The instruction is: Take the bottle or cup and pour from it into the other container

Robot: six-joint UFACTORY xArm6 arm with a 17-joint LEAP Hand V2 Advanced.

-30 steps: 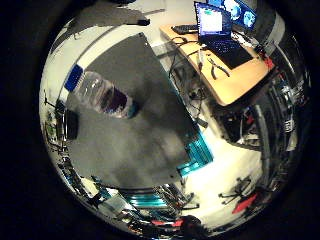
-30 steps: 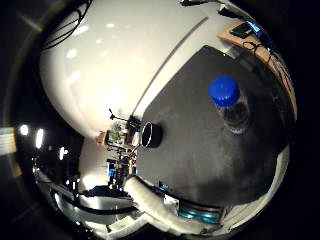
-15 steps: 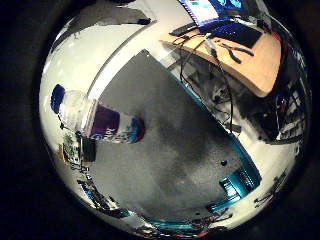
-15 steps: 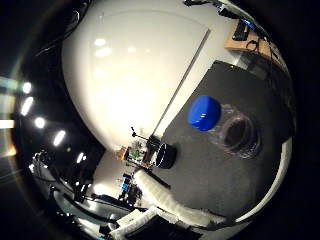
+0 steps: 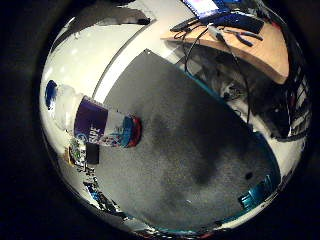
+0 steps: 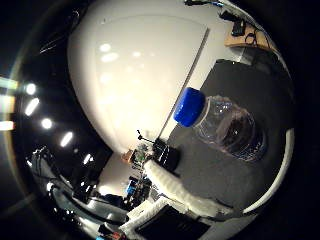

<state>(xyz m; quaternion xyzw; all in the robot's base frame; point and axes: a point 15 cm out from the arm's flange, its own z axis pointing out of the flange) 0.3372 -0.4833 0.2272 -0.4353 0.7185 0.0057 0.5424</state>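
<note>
A clear plastic bottle (image 6: 225,131) with a blue cap (image 6: 189,106) and a purple and red label (image 5: 102,125) stands upright on the dark grey table top (image 5: 200,150). It fills a good part of the thumb side view, so it is close to my palm. A small black cup (image 6: 168,156) stands further off on the same grey surface, near its edge, beyond the bottle. A white part of my hand or arm (image 6: 180,189) reaches in beside the cup's side of the table. Nothing is held against the palm.
A wooden desk (image 5: 260,50) with a laptop and hand tools stands past one edge of the grey table. The table's teal frame (image 5: 254,199) shows at a corner. A white wall (image 6: 145,75) rises behind the bottle.
Both views have shifted, and the bottle looks larger and nearer in each: the palm has come closer to the bottle. Bottle and cup stand where they were.
</note>
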